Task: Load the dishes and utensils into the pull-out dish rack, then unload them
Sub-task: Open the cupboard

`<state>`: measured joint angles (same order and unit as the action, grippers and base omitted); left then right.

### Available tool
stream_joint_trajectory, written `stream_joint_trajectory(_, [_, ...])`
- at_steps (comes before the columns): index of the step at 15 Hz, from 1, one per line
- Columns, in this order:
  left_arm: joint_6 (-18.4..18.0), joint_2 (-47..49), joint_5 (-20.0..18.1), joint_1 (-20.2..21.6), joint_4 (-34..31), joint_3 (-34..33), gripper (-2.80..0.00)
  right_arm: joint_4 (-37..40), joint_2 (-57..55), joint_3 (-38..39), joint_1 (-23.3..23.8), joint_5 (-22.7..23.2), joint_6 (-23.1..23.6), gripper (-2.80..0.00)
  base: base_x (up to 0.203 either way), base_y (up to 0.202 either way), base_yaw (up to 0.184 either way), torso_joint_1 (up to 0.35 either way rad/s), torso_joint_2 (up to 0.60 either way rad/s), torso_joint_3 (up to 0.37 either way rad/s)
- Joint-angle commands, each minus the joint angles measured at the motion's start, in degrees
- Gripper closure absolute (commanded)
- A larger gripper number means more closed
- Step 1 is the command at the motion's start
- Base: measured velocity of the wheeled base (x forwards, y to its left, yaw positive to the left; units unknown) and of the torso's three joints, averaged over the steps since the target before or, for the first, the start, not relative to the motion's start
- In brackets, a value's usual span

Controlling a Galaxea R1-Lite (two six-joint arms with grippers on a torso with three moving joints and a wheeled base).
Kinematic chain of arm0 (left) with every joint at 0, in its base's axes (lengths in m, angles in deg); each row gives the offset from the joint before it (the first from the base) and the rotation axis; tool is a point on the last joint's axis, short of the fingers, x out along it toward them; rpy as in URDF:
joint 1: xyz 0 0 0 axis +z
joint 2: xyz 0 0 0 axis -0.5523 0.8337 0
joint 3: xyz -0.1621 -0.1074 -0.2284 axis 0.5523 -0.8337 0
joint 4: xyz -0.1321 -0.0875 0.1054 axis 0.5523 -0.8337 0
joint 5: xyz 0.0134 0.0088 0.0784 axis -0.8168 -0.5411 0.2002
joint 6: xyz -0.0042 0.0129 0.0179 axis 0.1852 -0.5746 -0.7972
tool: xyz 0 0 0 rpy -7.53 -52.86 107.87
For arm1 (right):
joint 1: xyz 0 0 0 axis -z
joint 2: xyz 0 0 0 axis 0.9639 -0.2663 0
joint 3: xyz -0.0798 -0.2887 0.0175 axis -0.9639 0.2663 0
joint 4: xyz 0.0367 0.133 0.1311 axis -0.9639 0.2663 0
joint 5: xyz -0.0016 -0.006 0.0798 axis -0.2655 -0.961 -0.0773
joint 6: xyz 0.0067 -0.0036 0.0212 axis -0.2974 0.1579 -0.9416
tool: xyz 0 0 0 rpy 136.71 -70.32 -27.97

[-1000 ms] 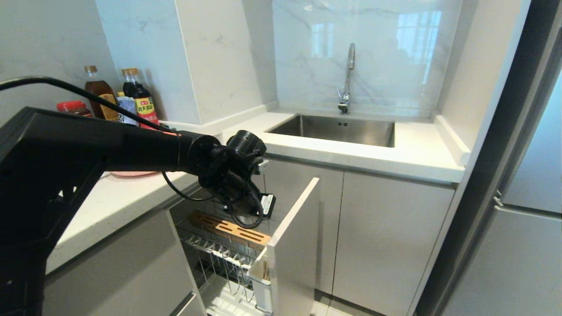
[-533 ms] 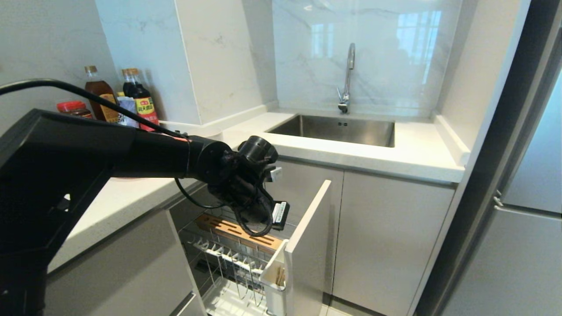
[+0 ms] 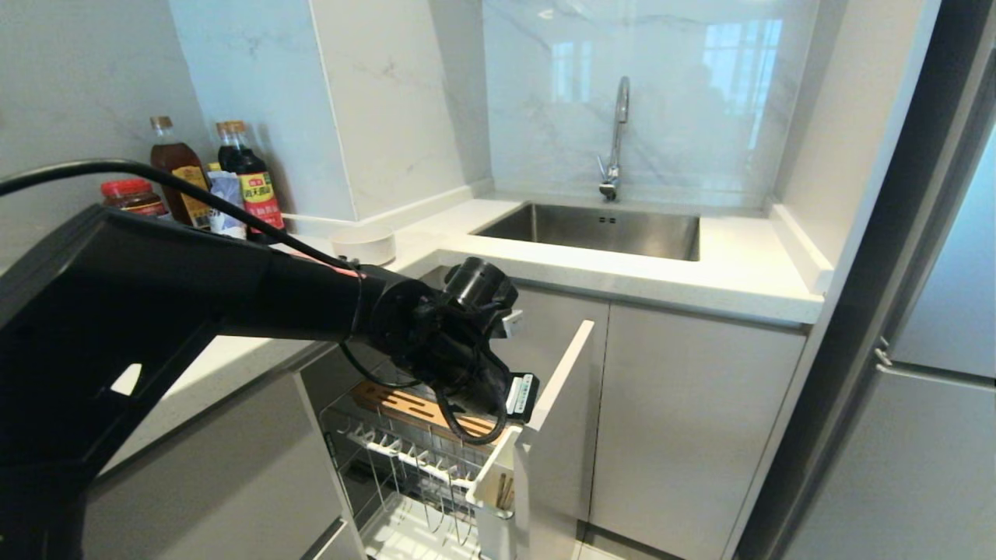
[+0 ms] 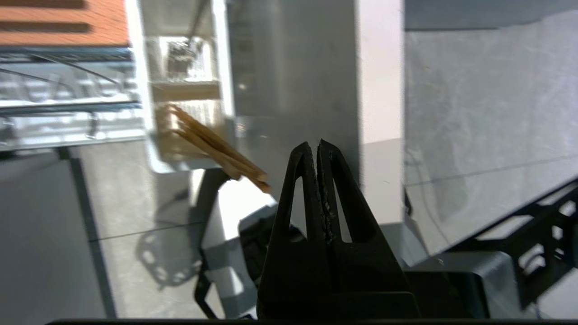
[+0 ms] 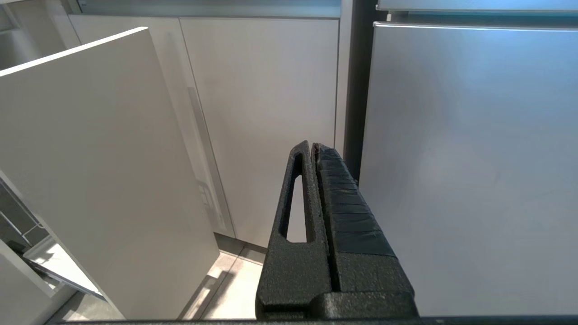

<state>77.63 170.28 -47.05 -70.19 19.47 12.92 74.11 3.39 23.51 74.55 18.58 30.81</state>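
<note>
The pull-out dish rack (image 3: 412, 467) stands drawn out under the counter, with its wooden strip (image 3: 405, 404) and grey cabinet front (image 3: 556, 435) showing. Wooden chopsticks (image 4: 216, 151) lean in the white caddy (image 3: 492, 498) just inside that front. My left gripper (image 4: 316, 144) is shut and empty, its tips at the top edge of the cabinet front (image 4: 289, 67), beside the chopsticks. The white bowl (image 3: 363, 245) sits on the counter behind my left arm. The plate and spoon are hidden. My right gripper (image 5: 313, 145) hangs shut, parked low, facing the cabinet doors.
Sauce bottles (image 3: 247, 183) and a red-lidded jar (image 3: 128, 194) stand at the counter's back left. A steel sink (image 3: 599, 229) with a faucet (image 3: 616, 132) lies behind. Closed cabinet doors (image 3: 692, 435) and a tall fridge (image 3: 934, 389) bound the right side.
The rack's front has slid further out to the right. My left wrist moved right along with it, uncovering the white bowl on the counter.
</note>
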Motion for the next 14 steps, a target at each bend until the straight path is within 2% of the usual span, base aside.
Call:
stream_joint_trajectory(1, [1.0,-0.5,-1.9,-0.5,0.1,-0.3,0.00,0.0,0.0,0.0,0.0,0.0,0.0,0.00,0.000,0.000,0.000,0.000,0.00,0.000])
stream_joint_trajectory(3, [1.3,-0.8,-2.8,-0.9,0.4,-0.7,0.00,0.0,0.0,0.0,0.0,0.0,0.0,0.00,0.000,0.000,0.000,0.000,0.00,0.000])
stream_joint_trajectory(14, [1.2,-0.5,-2.8,-1.7,0.6,-1.2,0.00,0.0,0.0,0.0,0.0,0.0,0.0,0.00,0.000,0.000,0.000,0.000,0.00,0.000])
